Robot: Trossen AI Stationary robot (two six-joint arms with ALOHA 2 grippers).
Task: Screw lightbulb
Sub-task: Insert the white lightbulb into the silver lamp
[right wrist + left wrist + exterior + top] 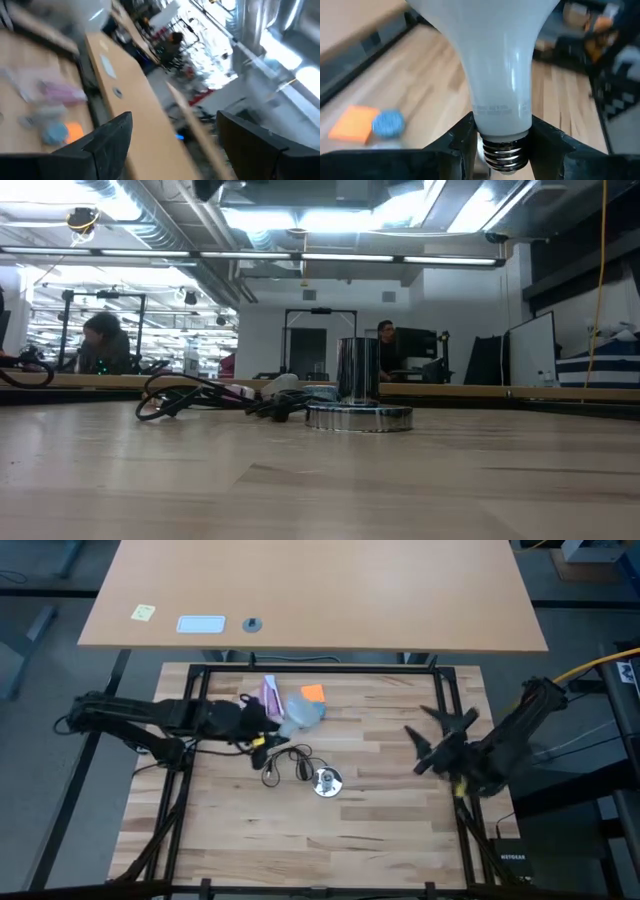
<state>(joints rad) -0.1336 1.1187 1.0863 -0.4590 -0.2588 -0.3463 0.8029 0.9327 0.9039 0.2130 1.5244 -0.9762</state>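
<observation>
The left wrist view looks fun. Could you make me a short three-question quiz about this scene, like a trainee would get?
1. True or false: the left gripper is shut on the frosted white globe lightbulb, at its pale neck just above the silver screw base.
2. Multiple choice: the shiny round silver socket with the thin black cord is (A) standing on the wooden table, held by nobody, (B) in the right gripper, (C) already on the bulb.
3. Fill in: the right gripper, at the table's right side, is ____ and holds nothing.

Key: 1 true; 2 A; 3 open.
</observation>
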